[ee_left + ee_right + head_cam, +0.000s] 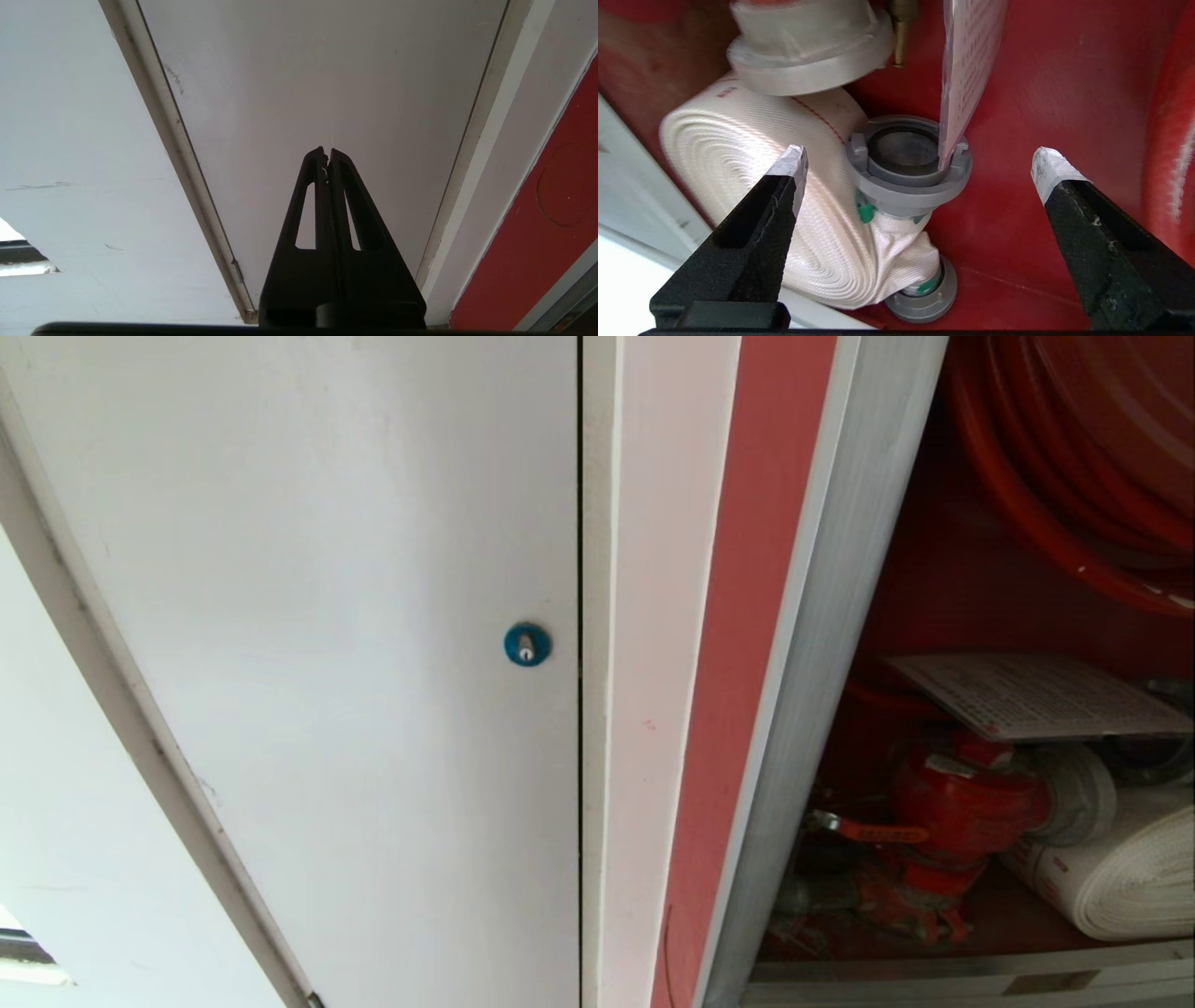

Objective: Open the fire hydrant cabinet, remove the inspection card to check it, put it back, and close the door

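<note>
The left gripper [328,154] is matte black plastic, its two long tapering fingers each cut through with a narrow triangular slot. The right gripper [920,156] has the same black, faintly textured fingers, their tips [791,161] wrapped in whitish-grey tape.

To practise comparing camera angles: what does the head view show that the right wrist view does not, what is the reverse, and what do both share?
Only the head view shows the white panel with its blue round lock, the aluminium frame, the hose reel and the red valve.

Only the right wrist view shows the right gripper, open and empty, and the grey coupling on the hose.

Both show the inspection card, the rolled white hose and the cabinet's red interior.
</note>
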